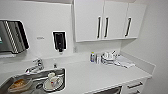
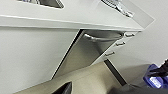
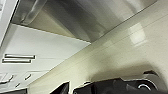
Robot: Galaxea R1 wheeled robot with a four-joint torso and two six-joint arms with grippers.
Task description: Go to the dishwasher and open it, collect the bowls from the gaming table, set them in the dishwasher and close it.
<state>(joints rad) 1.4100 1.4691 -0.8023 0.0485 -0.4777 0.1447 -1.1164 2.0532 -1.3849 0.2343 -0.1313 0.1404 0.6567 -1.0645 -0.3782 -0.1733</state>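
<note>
a: head view: white counter [image 1: 105, 75] biggest, sink [image 1: 60, 72] at 8 o'clock, dishwasher [image 1: 110, 90] top edge at 5.
b: handling?
a: left wrist view: dishwasher steel front, likely stiff, sprung, slick; take the bar handle [image 2: 100, 38].
b: arms?
a: both out of head view; grippers' opening, can't tell.

One dishwasher [image 2: 87, 51], one sink [image 1: 60, 72] with one faucet [image 1: 36, 65], three upper cabinet doors [image 1: 107, 20], and three white drawers [image 2: 120, 43].
</note>
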